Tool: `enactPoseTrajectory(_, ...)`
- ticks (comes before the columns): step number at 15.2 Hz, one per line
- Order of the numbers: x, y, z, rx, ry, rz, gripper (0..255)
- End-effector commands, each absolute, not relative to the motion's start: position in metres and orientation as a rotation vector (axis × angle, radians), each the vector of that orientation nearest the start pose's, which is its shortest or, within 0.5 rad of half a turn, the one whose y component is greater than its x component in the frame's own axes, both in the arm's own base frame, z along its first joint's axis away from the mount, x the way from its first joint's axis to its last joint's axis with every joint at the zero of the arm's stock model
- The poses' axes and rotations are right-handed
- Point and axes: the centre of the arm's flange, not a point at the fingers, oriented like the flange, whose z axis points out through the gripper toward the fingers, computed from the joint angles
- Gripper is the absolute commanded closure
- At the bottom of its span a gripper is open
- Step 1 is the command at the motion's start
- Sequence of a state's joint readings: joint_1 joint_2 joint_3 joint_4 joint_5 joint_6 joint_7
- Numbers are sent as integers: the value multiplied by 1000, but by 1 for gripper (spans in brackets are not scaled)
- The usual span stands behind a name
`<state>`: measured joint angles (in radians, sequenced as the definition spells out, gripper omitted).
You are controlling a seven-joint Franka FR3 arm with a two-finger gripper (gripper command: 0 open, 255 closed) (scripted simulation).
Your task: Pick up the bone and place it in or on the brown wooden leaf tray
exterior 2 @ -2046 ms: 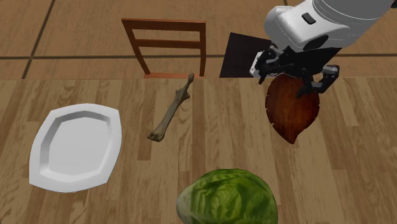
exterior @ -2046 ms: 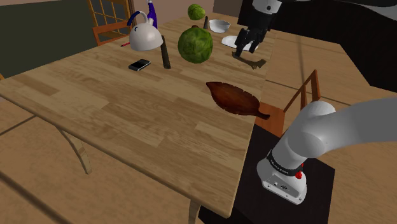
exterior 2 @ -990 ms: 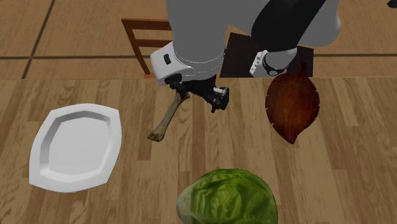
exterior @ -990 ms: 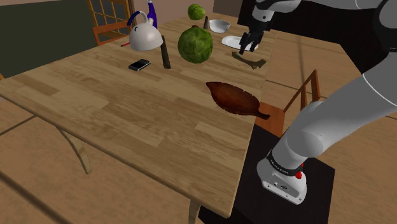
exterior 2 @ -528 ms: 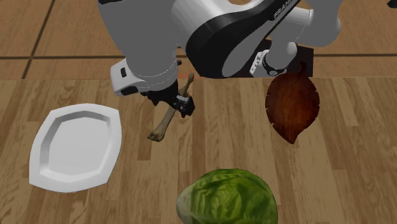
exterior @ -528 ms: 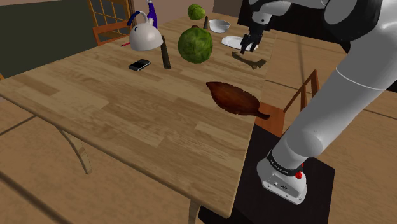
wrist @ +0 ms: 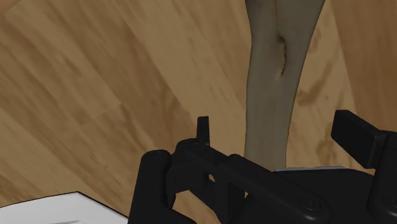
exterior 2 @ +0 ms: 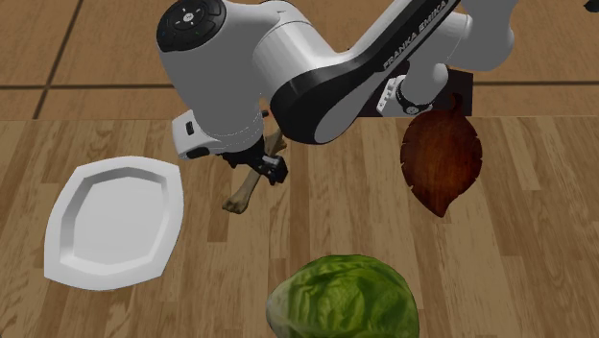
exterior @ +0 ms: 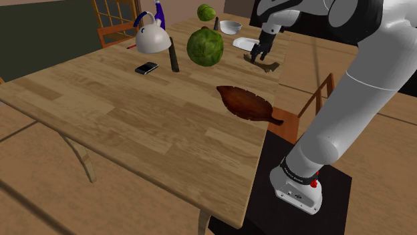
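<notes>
The arm [exterior 2: 240, 67] is looking white and round, like fat tubes, with dark rings at its bends. Pale letters [exterior 2: 415, 27] are running along one part. A dark round cap [exterior 2: 195, 16] is sitting on one joint. A small red knob [exterior: 315, 178] is sticking out near its foot. The gripper [wrist: 280, 130] is looking all black.

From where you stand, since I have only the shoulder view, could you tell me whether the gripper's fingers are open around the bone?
Observer: Yes. In the wrist view the gripper is open, and the bone runs between its fingers, which touch it on neither side.
Operator: Thank you. Does the bone touch the white plate?
Observer: No. In the second exterior view a strip of bare wooden table separates the bone's knobbed end from the white plate.
</notes>
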<state>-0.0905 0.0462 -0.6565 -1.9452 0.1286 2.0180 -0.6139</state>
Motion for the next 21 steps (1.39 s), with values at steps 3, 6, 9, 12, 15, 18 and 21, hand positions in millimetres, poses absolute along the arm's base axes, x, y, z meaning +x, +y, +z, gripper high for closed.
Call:
enactPoseTrajectory(3,428,-380,460,-3080,287,-131,0)
enactPoseTrajectory(6,428,-380,460,-3080,287,-131,0)
enactPoseTrajectory(9,428,-380,460,-3080,287,-131,255)
enactPoseTrajectory(12,428,-380,460,-3080,287,-131,255)
enactPoseTrajectory(15,428,-380,460,-3080,287,-131,255)
enactPoseTrajectory(18,428,-380,465,-3080,287,-131,255)
enactPoseTrajectory(21,428,-380,481,-3080,287,-131,255)
